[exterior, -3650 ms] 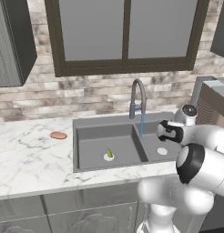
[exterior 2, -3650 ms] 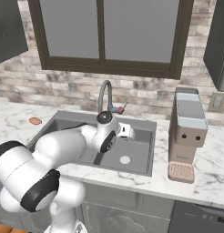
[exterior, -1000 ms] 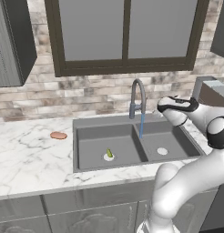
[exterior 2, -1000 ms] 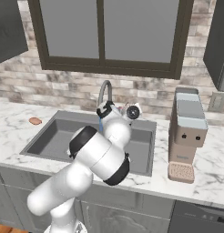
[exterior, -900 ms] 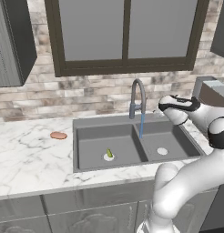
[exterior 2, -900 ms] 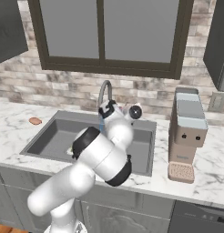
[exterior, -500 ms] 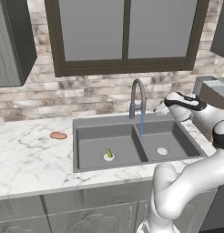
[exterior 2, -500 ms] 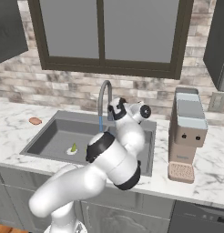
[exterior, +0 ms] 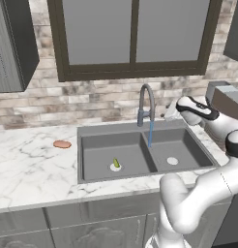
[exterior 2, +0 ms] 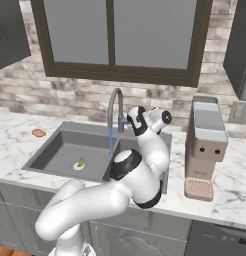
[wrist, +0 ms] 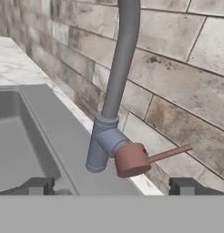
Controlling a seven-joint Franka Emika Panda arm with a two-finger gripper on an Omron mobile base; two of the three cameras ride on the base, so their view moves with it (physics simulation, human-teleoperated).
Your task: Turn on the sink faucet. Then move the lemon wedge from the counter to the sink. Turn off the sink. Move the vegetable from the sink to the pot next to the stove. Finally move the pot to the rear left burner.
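Note:
The sink faucet (exterior: 146,102) (exterior 2: 114,107) stands behind the dark double sink (exterior: 92,131) (exterior 2: 59,129), and a thin blue stream of water falls from its spout into the basin. A small yellow-green vegetable lies on the left bowl's drain. My gripper (exterior: 169,113) (exterior 2: 125,121) (wrist: 113,186) hovers open just right of the faucet base, level with it. In the hand view the red-brown handle cap (wrist: 131,159) and its thin lever (wrist: 170,153) sit between and slightly beyond my fingertips (wrist: 38,185), untouched.
A flat orange-brown oval (exterior: 62,144) (exterior 2: 38,133) lies on the white marble counter (exterior: 29,169) left of the sink. A pinkish-brown coffee machine (exterior 2: 205,145) stands on the counter to the right. The brick wall (wrist: 177,82) is close behind the faucet.
My hand has shifted a little up and toward the back wall beside the faucet base. The jaws stay open and the water keeps running.

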